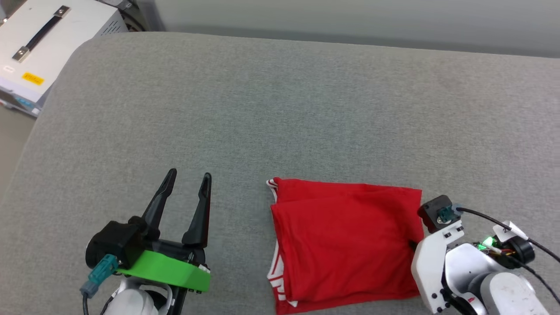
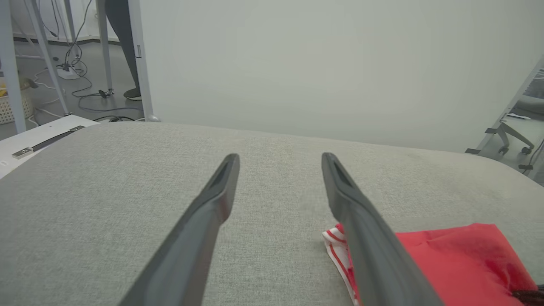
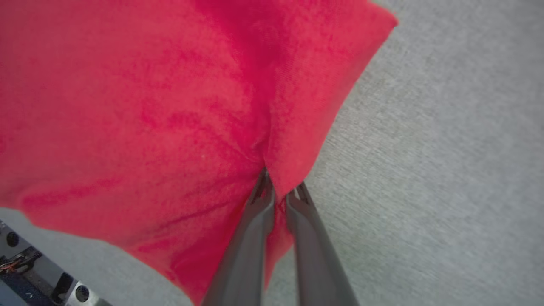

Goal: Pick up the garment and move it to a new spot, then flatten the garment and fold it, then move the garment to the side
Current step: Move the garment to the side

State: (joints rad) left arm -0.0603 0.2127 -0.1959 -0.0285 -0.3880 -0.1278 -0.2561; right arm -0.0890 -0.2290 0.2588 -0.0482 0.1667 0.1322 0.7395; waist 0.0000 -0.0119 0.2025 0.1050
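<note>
The garment (image 1: 345, 245) lies folded into a red rectangle on the grey padded surface (image 1: 280, 109), with striped trim showing along its left edge. My right gripper (image 3: 280, 193) is shut on the garment (image 3: 148, 106), pinching a ridge of red cloth at its right edge. In the head view the right wrist (image 1: 442, 245) sits against that edge and the fingers are hidden. My left gripper (image 1: 188, 177) stands open to the left of the garment, apart from it, nothing between its fingers. From the left wrist, the left gripper (image 2: 280, 159) points across the surface, with the garment (image 2: 459, 263) at lower right.
A white case with a black handle (image 1: 39, 39) stands off the surface's far left corner. Beyond the surface's far edge is a pale wall (image 2: 318, 63). Table legs and cables (image 2: 76, 55) are on the floor at the far left.
</note>
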